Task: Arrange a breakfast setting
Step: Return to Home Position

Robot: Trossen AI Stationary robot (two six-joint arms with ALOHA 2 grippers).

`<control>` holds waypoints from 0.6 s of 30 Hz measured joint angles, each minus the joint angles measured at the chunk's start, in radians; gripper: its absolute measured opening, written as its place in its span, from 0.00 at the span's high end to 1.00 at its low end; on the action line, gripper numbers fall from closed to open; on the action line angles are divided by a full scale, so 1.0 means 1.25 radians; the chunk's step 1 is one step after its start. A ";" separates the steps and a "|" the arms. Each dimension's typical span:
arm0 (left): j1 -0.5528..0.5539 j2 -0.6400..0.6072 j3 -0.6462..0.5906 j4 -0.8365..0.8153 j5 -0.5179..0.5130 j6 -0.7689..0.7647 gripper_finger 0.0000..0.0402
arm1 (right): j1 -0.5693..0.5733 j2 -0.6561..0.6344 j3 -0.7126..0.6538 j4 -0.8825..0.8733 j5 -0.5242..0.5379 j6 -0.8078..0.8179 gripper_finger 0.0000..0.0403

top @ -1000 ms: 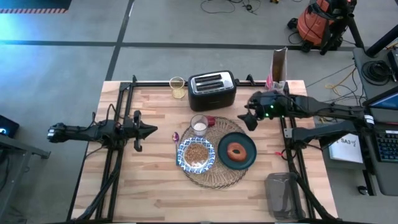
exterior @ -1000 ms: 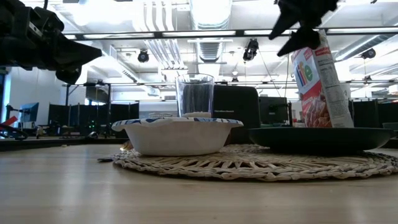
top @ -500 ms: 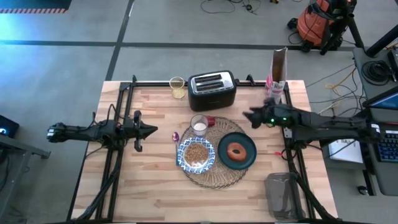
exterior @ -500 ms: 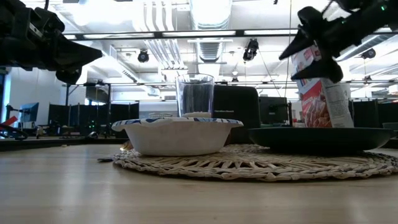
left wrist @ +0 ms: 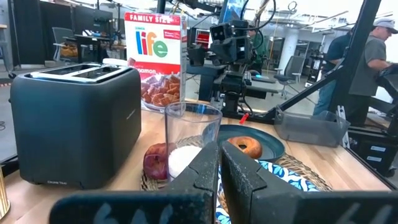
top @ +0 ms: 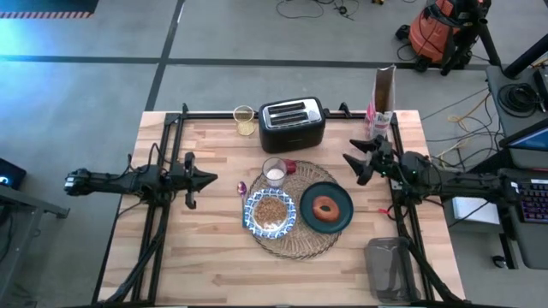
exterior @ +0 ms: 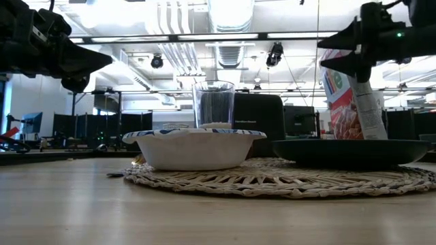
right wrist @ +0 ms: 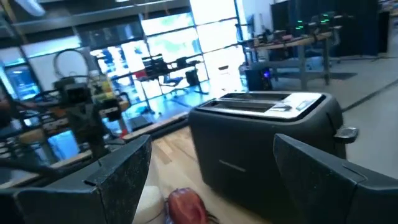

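Though unseen from table height, the pastry shows overhead on the plate.

On placemat: bowl left, plate right, pastry on plate; glass at its rear edge behind bowl; toaster farther back.

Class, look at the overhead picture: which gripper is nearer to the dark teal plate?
Right. The right gripper hovers just off the dark teal plate's far right side; the left gripper waits left of the placemat, with the bowl between.
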State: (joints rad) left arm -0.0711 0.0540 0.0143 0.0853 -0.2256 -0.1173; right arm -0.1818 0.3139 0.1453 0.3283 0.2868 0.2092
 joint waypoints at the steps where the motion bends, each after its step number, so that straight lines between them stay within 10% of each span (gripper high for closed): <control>1: 0.000 0.000 0.000 0.000 0.000 0.000 1.00 | 0.000 -0.011 -0.009 -0.001 -0.013 -0.001 0.19; 18: 0.000 0.001 0.000 0.000 0.000 0.000 1.00 | 0.000 -0.188 -0.096 -0.039 -0.153 -0.040 0.19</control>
State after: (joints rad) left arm -0.0710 0.0547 0.0143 0.0853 -0.2256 -0.1173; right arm -0.1814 0.0787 0.0250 0.2793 0.0959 0.1597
